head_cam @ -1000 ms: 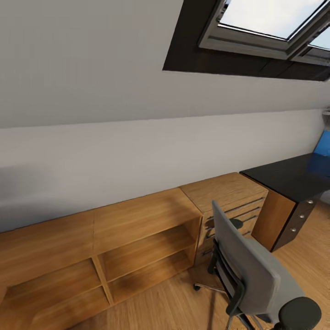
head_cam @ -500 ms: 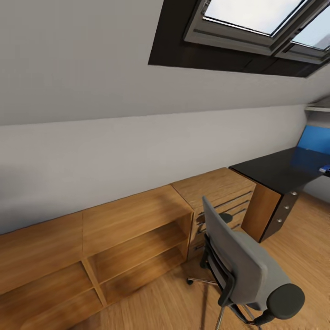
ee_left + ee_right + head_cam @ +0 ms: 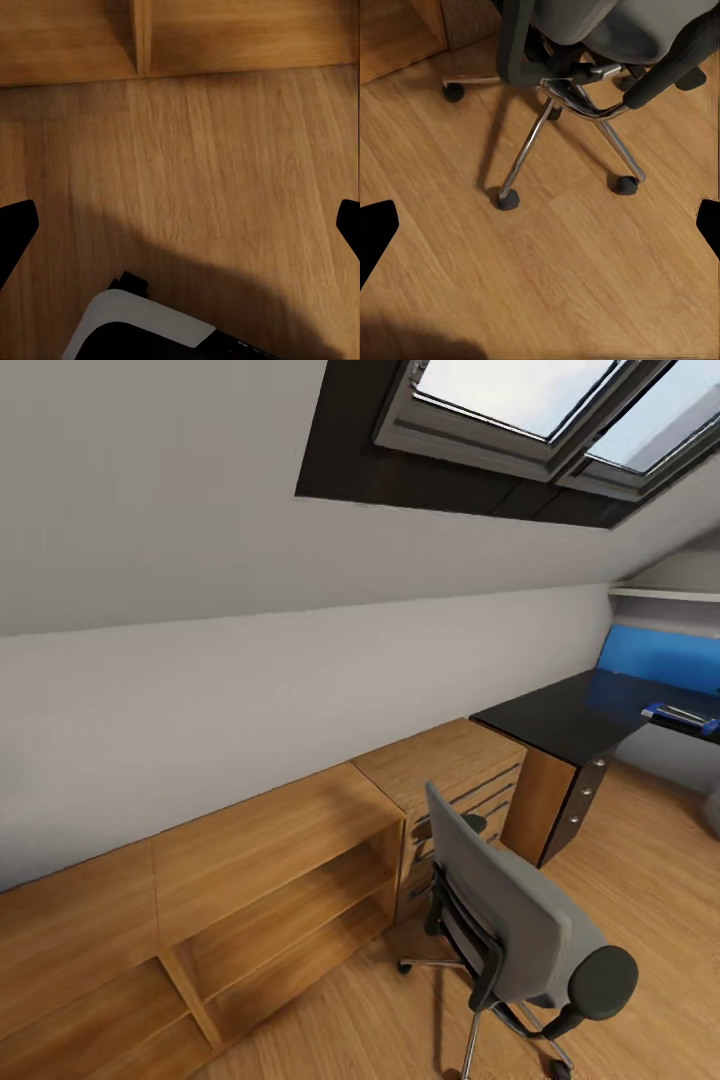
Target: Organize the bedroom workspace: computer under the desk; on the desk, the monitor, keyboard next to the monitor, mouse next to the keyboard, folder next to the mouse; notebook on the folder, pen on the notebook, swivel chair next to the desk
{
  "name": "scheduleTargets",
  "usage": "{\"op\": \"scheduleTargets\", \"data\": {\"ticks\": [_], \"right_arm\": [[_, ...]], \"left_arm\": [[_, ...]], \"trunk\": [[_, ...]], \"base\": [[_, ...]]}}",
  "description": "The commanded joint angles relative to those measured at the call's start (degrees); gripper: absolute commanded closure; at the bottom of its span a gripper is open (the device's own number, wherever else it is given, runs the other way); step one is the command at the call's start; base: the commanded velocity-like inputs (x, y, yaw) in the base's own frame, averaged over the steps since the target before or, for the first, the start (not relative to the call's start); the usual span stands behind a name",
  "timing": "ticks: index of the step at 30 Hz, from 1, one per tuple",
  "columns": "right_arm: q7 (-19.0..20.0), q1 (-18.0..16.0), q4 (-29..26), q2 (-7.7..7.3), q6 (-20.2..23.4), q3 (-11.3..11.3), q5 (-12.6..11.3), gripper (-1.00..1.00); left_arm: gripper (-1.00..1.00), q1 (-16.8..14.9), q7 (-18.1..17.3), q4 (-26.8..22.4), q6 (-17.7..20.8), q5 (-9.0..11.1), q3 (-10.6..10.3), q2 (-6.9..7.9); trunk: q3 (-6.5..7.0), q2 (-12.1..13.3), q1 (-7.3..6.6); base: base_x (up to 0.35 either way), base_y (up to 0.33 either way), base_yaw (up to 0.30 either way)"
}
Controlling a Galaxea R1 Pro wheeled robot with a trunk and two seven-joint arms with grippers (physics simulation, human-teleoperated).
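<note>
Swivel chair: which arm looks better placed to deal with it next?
Probably the right. The right gripper, open, hangs over the floor just by the swivel chair and its chrome base, while the left gripper, also open, faces bare floor near the oak shelving.

Low oak shelving [image 3: 230, 900] runs along the grey-white wall [image 3: 250, 690], its open compartments split by an upright divider. An oak drawer unit [image 3: 455, 775] with dark slots stands at its end. Above, a black-framed skylight [image 3: 520, 420] sits in the sloped ceiling. A blue panel [image 3: 660, 657] stands against the far wall under a white shelf [image 3: 665, 594]. The floor [image 3: 210, 172] is light wood.
</note>
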Motion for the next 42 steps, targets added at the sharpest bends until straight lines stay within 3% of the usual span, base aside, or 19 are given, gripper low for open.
{"op": "scheduleTargets", "data": {"ticks": [1,23,42], "right_arm": [[-0.5,-0.1,0.1,0.02,-0.1,0.5,0.0,-1.0],[-0.5,-0.1,0.1,0.06,-0.1,0.5,0.0,-1.0],[-0.5,-0.1,0.1,0.07,-0.1,0.6,0.0,-1.0]], "left_arm": [[-1.0,0.0,0.0,0.0,-0.2,0.6,-0.4,0.05],[-1.0,0.0,0.0,0.0,-0.2,0.6,-0.4,0.05],[-1.0,0.0,0.0,0.0,-0.2,0.6,-0.4,0.05]], "trunk": [[-0.08,-0.1,0.02],[0.5,-0.1,0.02],[1.12,-0.1,0.02]], "base": [[0.018,0.069,-0.265],[0.01,0.005,-0.266],[0.18,-0.138,-0.257]]}}
